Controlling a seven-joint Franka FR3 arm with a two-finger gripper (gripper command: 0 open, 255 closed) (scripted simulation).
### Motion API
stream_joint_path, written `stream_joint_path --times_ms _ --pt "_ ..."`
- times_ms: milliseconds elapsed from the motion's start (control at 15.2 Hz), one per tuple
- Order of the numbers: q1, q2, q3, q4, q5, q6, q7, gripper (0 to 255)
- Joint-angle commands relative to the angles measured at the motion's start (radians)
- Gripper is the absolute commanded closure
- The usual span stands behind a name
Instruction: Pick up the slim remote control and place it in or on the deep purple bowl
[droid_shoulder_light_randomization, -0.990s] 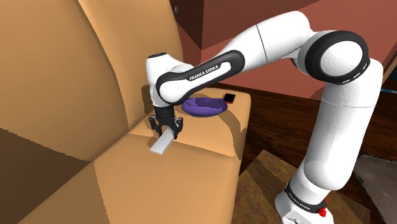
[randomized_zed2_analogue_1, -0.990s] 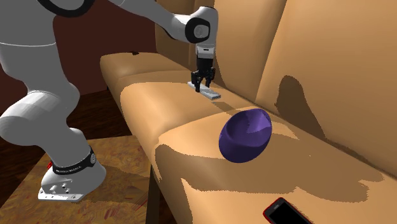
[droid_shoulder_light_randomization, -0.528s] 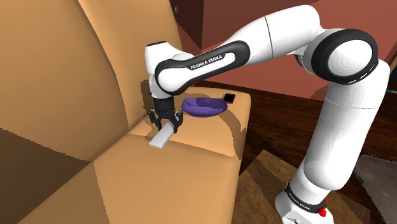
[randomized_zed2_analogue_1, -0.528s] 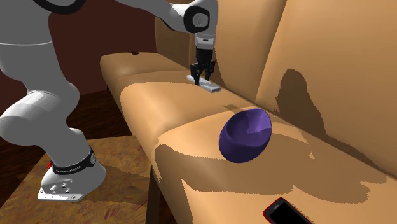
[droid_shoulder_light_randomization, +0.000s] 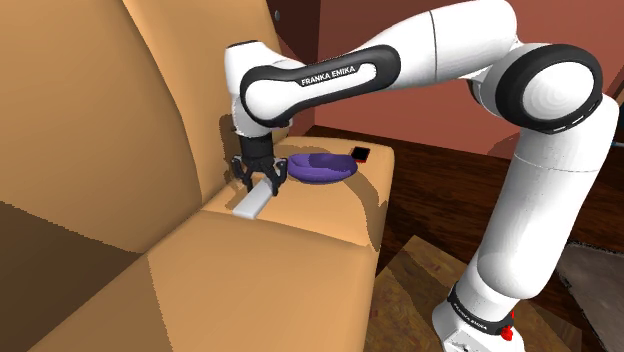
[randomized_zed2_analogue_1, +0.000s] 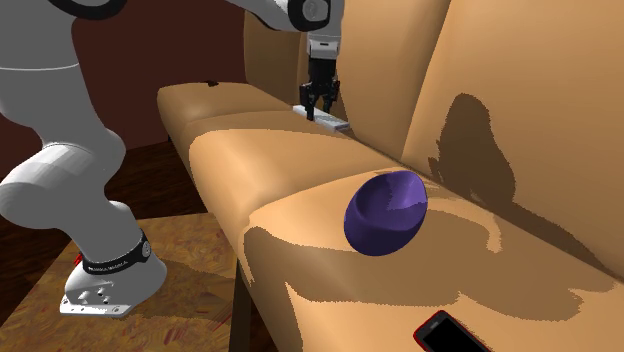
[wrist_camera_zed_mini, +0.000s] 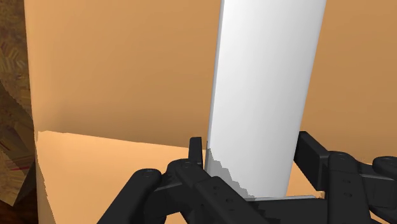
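Wrist view shows my gripper (wrist_camera_zed_mini: 251, 160) pinching one end of the white remote (wrist_camera_zed_mini: 264, 83); its long side points straight out from me.

You'll see the end effector (droid_shoulder_light_randomization: 258, 180) has risen over the last second, taking the white remote (droid_shoulder_light_randomization: 252, 203) clamped in it up from the sofa seat (droid_shoulder_light_randomization: 270, 270). The forearm above it has lifted too and lies more level.
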Motion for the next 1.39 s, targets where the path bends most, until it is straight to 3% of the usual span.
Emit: stream_joint_path --times_ms 0,396,1320 --pt "0.000 -0.004 0.000 0.025 0.002 -0.028 -0.002 255" --pt "0.001 -0.009 0.002 0.088 0.005 -0.097 -0.003 255" --pt "-0.184 -0.054 -0.143 0.052 0.018 -0.096 -0.334 255"
